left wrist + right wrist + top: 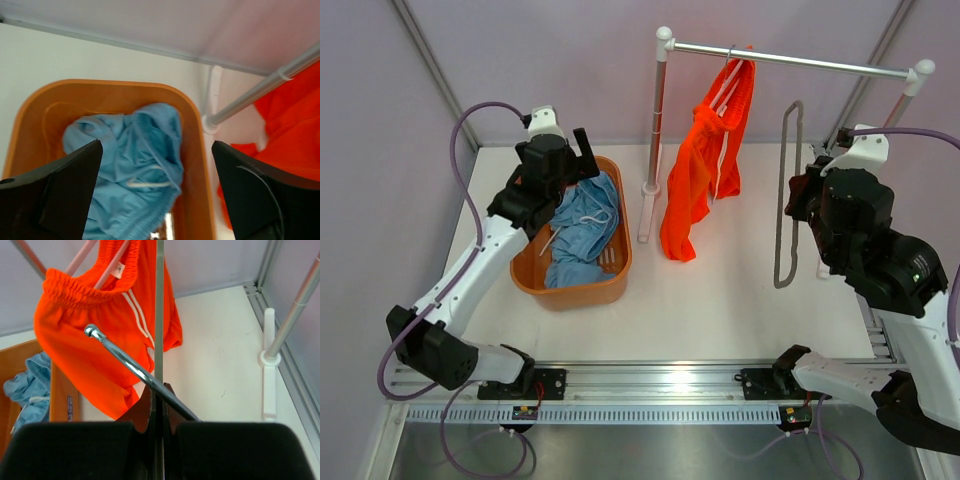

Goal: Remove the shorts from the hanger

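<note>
Two end effectors: my left end effector (157,200) gapes wide, holding nothing, above the light blue shorts (135,165) lying in the orange basket (40,115), left of centre. My right end effector (157,400) is clamped on a grey wire hanger (159,300). The orange shorts (705,170) hang from the rail (800,62), upper middle; their waistband tag is unreadable.

Bright even light, soft shadows; left claw (156,147) dark and blurred.

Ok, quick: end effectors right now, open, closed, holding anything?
Left end effector: open, holding nothing.
Right end effector: closed on the hanger.
</note>
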Action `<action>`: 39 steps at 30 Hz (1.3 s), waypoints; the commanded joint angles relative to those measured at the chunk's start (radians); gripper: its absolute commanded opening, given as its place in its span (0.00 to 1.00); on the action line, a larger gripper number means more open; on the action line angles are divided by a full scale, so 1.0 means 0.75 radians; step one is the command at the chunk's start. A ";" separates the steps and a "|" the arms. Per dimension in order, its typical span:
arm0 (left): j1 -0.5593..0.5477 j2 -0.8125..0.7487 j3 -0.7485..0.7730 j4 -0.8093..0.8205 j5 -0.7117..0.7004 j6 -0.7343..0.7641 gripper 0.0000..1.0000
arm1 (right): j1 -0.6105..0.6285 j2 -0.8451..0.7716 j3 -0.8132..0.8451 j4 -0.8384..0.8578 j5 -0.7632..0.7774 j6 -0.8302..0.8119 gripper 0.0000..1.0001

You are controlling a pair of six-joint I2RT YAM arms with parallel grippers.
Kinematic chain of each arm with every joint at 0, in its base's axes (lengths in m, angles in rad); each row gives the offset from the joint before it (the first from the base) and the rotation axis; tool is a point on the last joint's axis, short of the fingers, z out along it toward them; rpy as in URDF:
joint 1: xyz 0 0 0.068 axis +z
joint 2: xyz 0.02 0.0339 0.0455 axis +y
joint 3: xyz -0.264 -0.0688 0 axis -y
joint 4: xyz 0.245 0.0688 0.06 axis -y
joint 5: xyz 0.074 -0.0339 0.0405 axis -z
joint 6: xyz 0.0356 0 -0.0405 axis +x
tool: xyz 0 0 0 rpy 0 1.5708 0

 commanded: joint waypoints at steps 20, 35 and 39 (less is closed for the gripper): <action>-0.258 -0.595 -0.047 -0.192 0.404 -0.081 0.99 | -0.635 0.232 0.095 0.138 -0.803 -0.175 0.00; -0.293 -0.947 -0.286 -0.404 0.299 0.146 0.99 | -0.759 0.774 0.715 0.105 -0.765 -0.118 0.00; -0.293 -0.967 -0.343 -0.380 0.279 0.177 0.99 | -0.760 0.932 0.957 0.013 -0.703 -0.116 0.00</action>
